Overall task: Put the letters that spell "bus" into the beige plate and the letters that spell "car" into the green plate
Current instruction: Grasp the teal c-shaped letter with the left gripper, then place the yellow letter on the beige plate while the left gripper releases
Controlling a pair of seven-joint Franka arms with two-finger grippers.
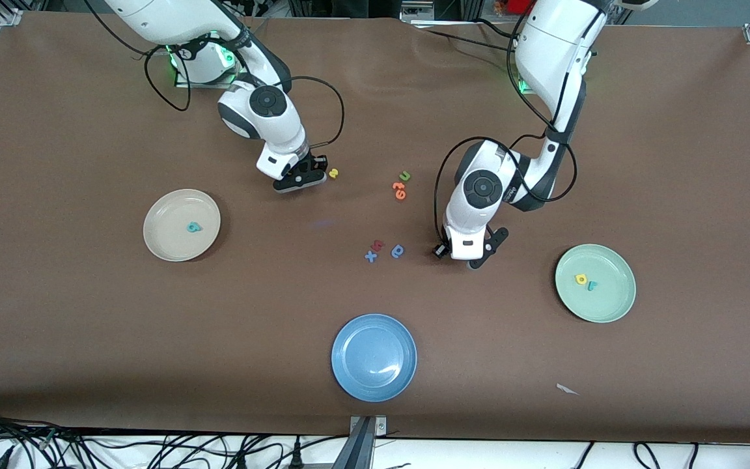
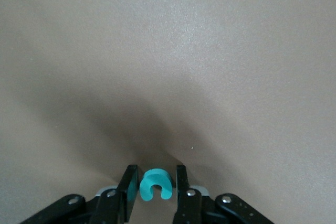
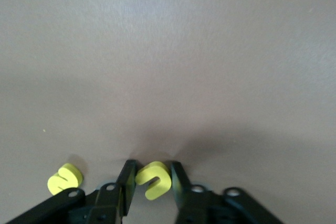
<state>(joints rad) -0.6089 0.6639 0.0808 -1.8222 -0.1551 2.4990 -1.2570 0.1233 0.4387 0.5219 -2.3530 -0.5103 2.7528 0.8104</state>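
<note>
Now teal "c" (image 2: 155,184) sits between left fingers (image 2: 127,190), touching neither

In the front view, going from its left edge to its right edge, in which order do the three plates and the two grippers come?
Beige plate → right gripper → blue plate → left gripper → green plate.
</note>
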